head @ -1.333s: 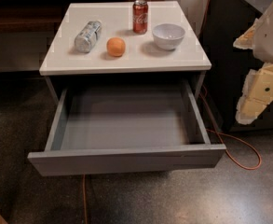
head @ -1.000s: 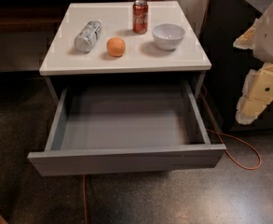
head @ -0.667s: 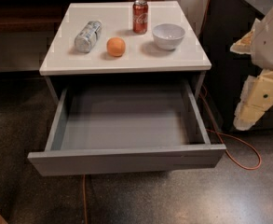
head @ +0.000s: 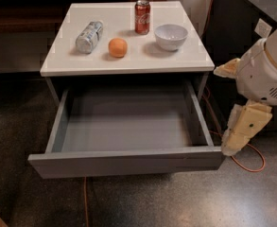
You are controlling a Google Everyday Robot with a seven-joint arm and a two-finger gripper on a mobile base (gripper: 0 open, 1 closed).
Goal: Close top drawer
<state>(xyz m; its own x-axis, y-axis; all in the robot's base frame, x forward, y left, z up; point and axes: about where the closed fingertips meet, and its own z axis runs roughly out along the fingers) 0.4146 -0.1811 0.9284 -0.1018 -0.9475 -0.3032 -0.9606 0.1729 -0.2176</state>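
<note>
The top drawer (head: pixel 126 162) stands pulled far out from under the white tabletop (head: pixel 128 60). Its plain grey front panel faces me and its grey-blue inner box (head: pixel 126 126) holds nothing. My arm (head: pixel 265 74) hangs at the right of the view, beside the cabinet. My gripper (head: pixel 233 143) points down, just off the right front corner of the drawer's front panel, close to it. No other drawers show.
On the tabletop lie a silver can on its side (head: pixel 89 37), an orange (head: pixel 117 47), an upright red cola can (head: pixel 142 17) and a white bowl (head: pixel 171 36). An orange cable (head: pixel 251 167) runs over the speckled floor at the right. A dark cabinet (head: pixel 232 41) stands behind my arm.
My arm and gripper have shifted a little left and down, nearer the drawer's right front corner. The drawer and the things on the tabletop have not moved.
</note>
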